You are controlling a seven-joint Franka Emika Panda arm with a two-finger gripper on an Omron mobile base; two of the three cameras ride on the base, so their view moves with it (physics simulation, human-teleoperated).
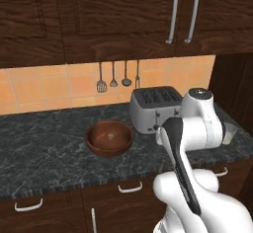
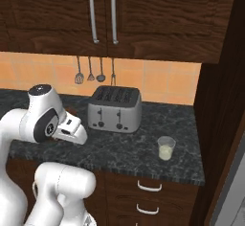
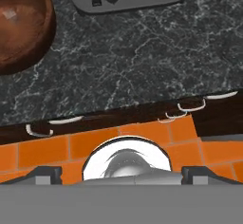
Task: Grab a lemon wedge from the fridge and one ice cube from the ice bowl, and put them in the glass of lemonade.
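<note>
- Gripper (image 3: pixel 121 173): two small dark finger tips at bottom of hand view, set wide apart, nothing between them. Hand points down over counter front edge and orange floor.
- Ice bowl, round shallow dark reddish-brown wood (image 1: pixel 109 138): on counter, left of toaster, near but not touching; in hand view it sits top left (image 3: pixel 21 23). Ice cube inside: too small to tell, only a pale glint on the wood.
- Glass of lemonade, small clear tumbler w/ pale yellowish-white liquid (image 2: pixel 166 148): upright, near counter front, right of toaster, well apart from bowl.
- Toaster, grey metal 4-slot (image 2: pixel 115 108): between bowl and glass, back toward wall.
- Counter, dark marbled stone (image 1: pixel 44 148): carries all three.
- Lemon wedge, fridge: can't place from these views.
- Step in hand (judged): approach to bowl for ice cube; neither item looks to be in glass yet.
- How to do well (judged): swing hand fwd and left until bowl is centred above tips; come down from above w/ jaws wide, clear of rim; close on one cube only; cube small and likely slippery, so close slowly and lift straight. Route to glass along counter front, clear of toaster.
</note>
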